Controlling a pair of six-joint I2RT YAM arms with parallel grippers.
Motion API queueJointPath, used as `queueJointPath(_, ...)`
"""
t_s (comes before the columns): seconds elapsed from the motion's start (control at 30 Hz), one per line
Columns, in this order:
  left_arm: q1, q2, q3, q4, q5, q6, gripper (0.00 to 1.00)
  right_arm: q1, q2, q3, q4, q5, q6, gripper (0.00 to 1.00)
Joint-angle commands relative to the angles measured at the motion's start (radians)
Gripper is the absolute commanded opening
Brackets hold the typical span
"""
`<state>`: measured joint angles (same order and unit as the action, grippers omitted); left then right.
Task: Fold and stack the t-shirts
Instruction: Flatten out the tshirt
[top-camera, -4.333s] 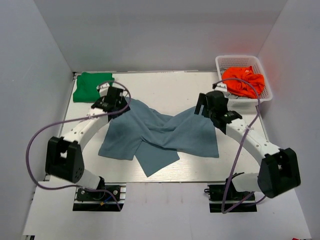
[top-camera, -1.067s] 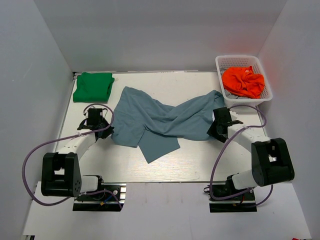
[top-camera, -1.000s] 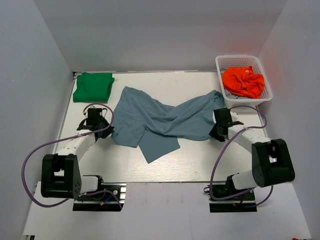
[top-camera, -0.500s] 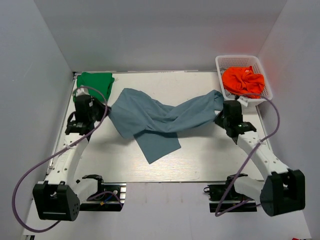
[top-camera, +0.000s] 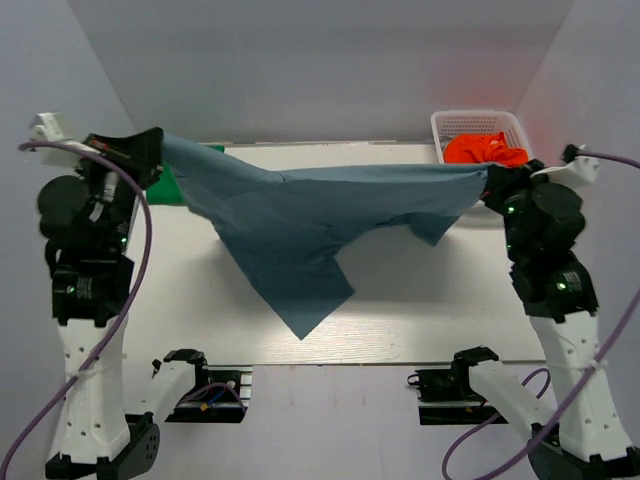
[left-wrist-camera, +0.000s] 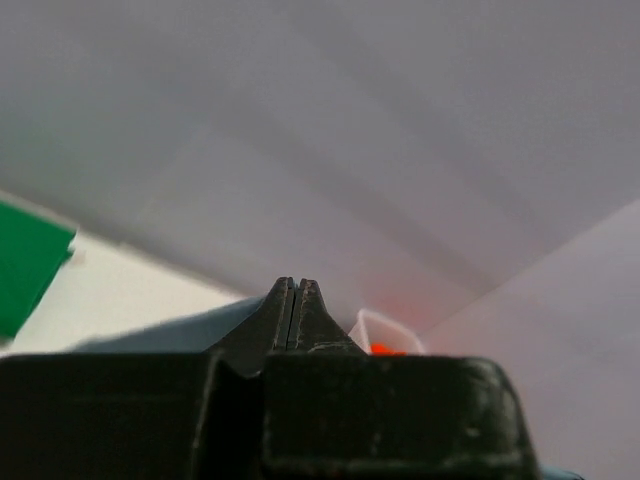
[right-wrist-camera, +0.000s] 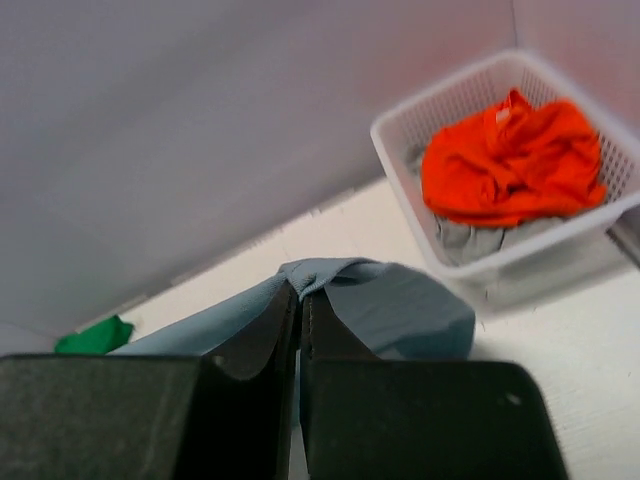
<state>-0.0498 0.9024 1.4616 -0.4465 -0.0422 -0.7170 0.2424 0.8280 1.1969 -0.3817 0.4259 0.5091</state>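
Observation:
The grey-blue t-shirt (top-camera: 310, 215) hangs in the air, stretched between both raised arms, with its lowest corner (top-camera: 300, 332) drooping toward the table. My left gripper (top-camera: 152, 148) is shut on its left end, and my right gripper (top-camera: 490, 187) is shut on its right end. In the right wrist view a fold of the grey-blue t-shirt (right-wrist-camera: 390, 300) is pinched between the shut fingertips (right-wrist-camera: 285, 300). In the left wrist view the shut jaws meet at the left gripper (left-wrist-camera: 295, 290), with the cloth (left-wrist-camera: 170, 335) beside them. The green t-shirt (top-camera: 170, 187) lies folded at the back left, mostly hidden behind the hanging shirt.
A white basket (top-camera: 475, 116) holding an orange cloth (top-camera: 480, 148) stands at the back right corner, close behind my right gripper. White walls enclose the table (top-camera: 420, 300) on three sides.
Both arms have risen and swung outward, lifting the grey-blue t-shirt off the table and spreading it taut in the air. The right gripper closed on its edge beforehand.

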Motion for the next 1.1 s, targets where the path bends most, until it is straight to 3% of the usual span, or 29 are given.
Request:
queueJointPath(0.0,0.011,-0.052,0.173,-0.044,-0.035,0.040,0.00,-0.003,-0.058,0.162,-0.061,0.066,-0.061,0.00)
queueJointPath(0.3,0.011,0.006,0.680,-0.236,-0.044,0.093,0.00,-0.003,-0.118,0.490,-0.154,-0.082,-0.144,0.00)
queueJointPath(0.5,0.011,0.026,0.802,-0.228,-0.035,0.123,0.00,-0.005,-0.130,0.589,-0.160,-0.081,-0.175,0.00)
queueJointPath(0.73,0.011,0.095,0.709,-0.127,-0.025,0.123,0.00,-0.002,-0.052,0.491,-0.077,-0.035,-0.199,0.00)
queueJointPath(0.93,0.002,0.375,0.571,-0.018,-0.084,0.180,0.00,-0.005,0.115,0.310,0.046,-0.012,-0.176,0.00)
queueJointPath(1.07,0.002,0.532,0.344,0.144,-0.024,0.231,0.00,-0.005,0.249,0.166,0.193,-0.029,-0.152,0.00)
